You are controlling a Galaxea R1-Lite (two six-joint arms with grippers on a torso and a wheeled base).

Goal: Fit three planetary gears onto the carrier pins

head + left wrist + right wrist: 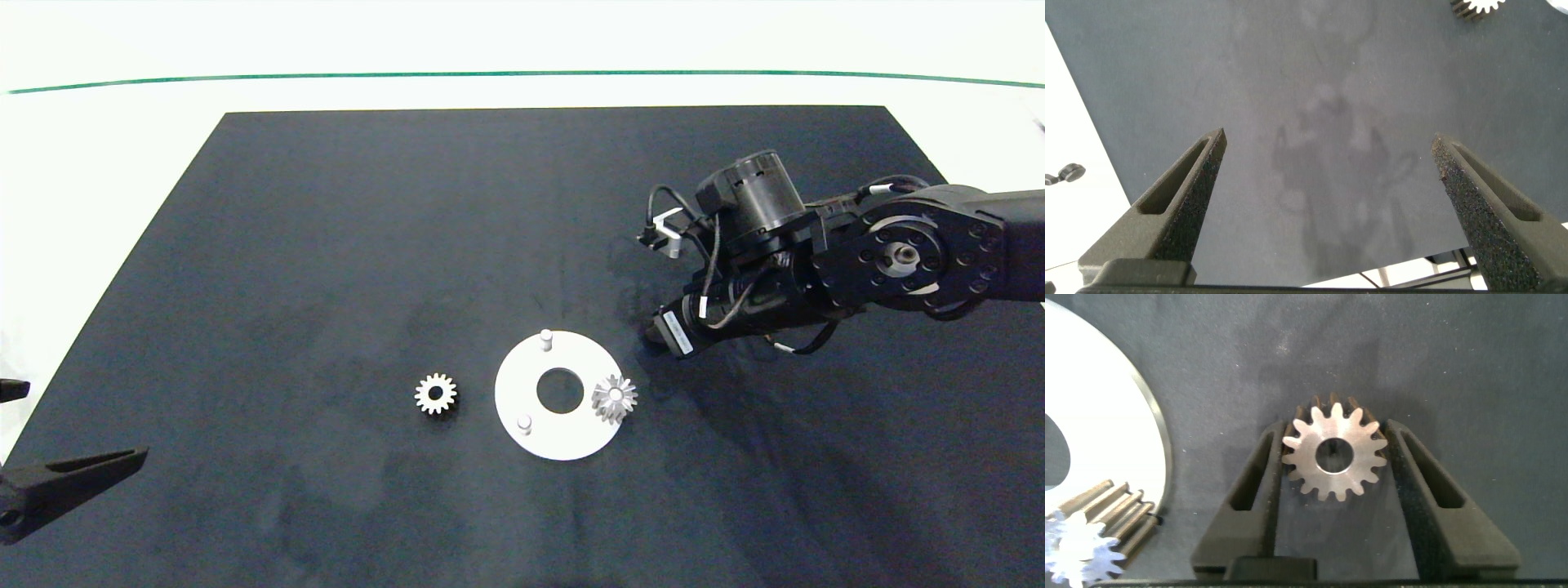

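1. Gear [1333,453] pinched between right gripper [1335,469] fingers, teeth flanks against pads, bore clear; it hangs just off the white disc [522,392] toward the mat's right edge.
2. Metal, stiff, likely slick; grip across opposite teeth looks sound.
3. Second gear [615,398] seated on disc's right pin; two pins [545,338] bare.
4. Third gear [435,394] flat on mat [326,245], left of disc.
5. Left gripper [1331,196] spread, empty, at mat's near-left corner.

My head camera looks steeply down on the whole dark worktop [326,245]. Left wrist camera sits high over bare mat, catching the loose gear [1476,6] that the head view also shows. Right wrist camera is close on the disc [1110,416] edge, likewise shared.
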